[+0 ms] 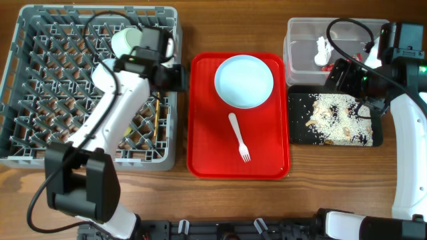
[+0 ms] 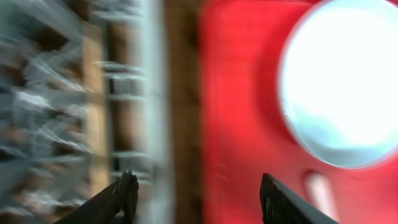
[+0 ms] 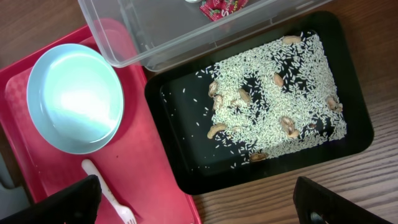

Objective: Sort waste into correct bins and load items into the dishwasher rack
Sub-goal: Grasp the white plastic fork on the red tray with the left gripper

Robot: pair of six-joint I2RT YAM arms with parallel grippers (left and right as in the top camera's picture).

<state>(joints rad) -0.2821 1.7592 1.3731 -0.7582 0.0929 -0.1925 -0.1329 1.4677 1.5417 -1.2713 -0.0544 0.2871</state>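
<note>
The grey dishwasher rack [image 1: 60, 100] stands at the left, with a pale round dish [image 1: 125, 40] at its back and a thin chopstick [image 1: 157, 120] lying in it. My left gripper [image 1: 175, 78] is open and empty over the rack's right edge; its view is blurred [image 2: 199, 199]. A pale blue bowl [image 1: 244, 81] and a white fork [image 1: 238, 137] lie on the red tray [image 1: 207, 147]. My right gripper [image 1: 347, 77] is open and empty [image 3: 202, 205] above the black tray [image 3: 186, 168], which holds rice scraps [image 3: 267, 93]. The clear tub [image 3: 161, 31] holds the red wrapper [image 3: 221, 7] and a white scrap [image 1: 322, 48]. The yellow cup is partly hidden under the left arm.
The left arm lies diagonally across the rack. The black tray [image 1: 297, 137] sits right against the red tray, with the clear tub [image 1: 303, 30] just behind it. Bare wood table [image 1: 320, 180] runs along the front.
</note>
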